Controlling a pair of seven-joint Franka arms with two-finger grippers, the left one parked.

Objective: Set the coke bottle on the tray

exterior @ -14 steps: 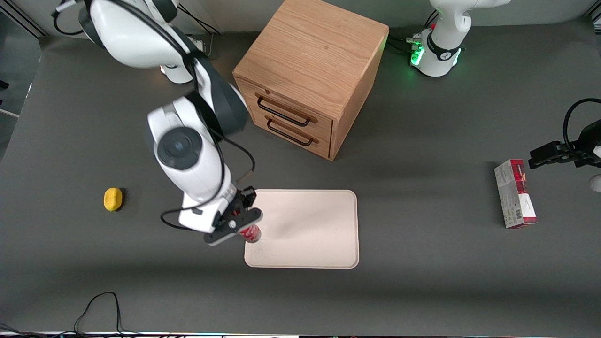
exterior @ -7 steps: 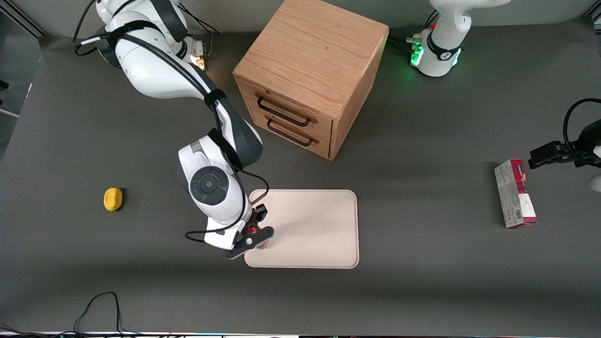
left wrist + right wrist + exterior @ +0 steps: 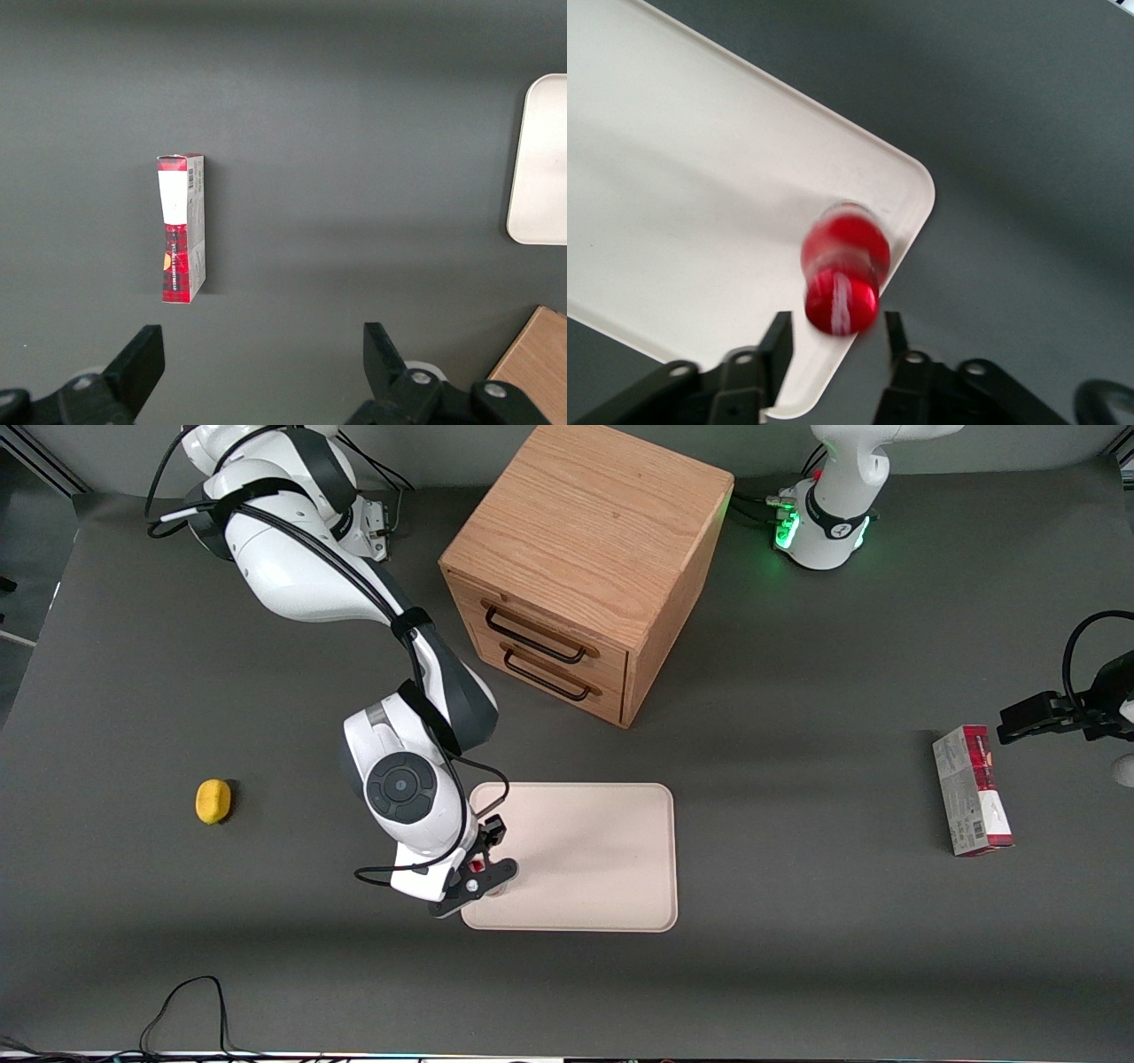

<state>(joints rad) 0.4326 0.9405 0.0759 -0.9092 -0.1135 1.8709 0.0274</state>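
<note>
- Table (image 3: 797, 957): dark grey mat, spans the whole front view.
- Wooden drawer box (image 3: 585, 567): two drawers w/ dark handles, farther from the front camera than the tray, a strip of bare mat between them.
- Working right arm (image 3: 403, 779): white w/ black joints and cables, reaches down to the tray's corner at the working arm's end, on the side nearer the front camera.
- Tray (image 3: 602, 850): pale cream, rounded corners, low rim, flat on the table near mid-table; the right wrist view shows one rounded corner (image 3: 917, 190) w/ the bottle just inside it.
- Carton (image 3: 972, 790): red-and-grey, lies flat toward the parked arm's end of the table, well apart from the tray; seen also in the left wrist view (image 3: 182, 228).
- Gripper (image 3: 483, 871): over that tray corner, directly above the bottle; in the wrist view (image 3: 833, 341) its black fingers (image 3: 777, 341) are spread apart, one on each side of the red cap, gripping nothing.
- Yellow thing (image 3: 213, 801): small, lemon-like, alone on the mat toward the working arm's end, well apart from the tray.
- Coke bottle (image 3: 840, 274): stands upright on the tray close to the rim at the corner, red cap toward the wrist camera, blurred; in the front view only a red speck (image 3: 479, 864) shows under the gripper.
</note>
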